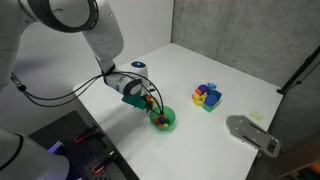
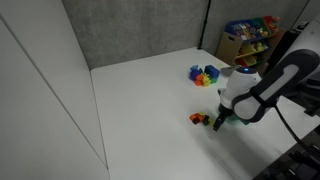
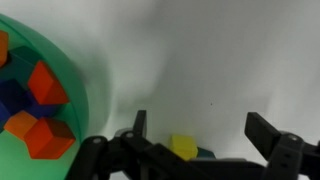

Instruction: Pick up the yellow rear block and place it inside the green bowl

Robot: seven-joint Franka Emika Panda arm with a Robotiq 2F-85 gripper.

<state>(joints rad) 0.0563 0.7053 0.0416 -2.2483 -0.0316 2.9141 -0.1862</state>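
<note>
Here, your gripper (image 3: 198,122) at the yellow block (image 3: 183,147).
Jaws spread, the block between them; bowl (image 3: 85,80) just beside one finger.

Tiny yellow cube (image 3: 183,147) lies just outside the green bowl (image 3: 88,85).

White table (image 1: 240,75) in shot, with a pile of blue, red, green and yellow blocks (image 1: 207,96) at 3 o'clock. A flat grey plate (image 1: 252,133) lies at 4 o'clock. In an exterior view, a shelf of colourful boxes (image 2: 250,35) stands at 2 o'clock.
</note>
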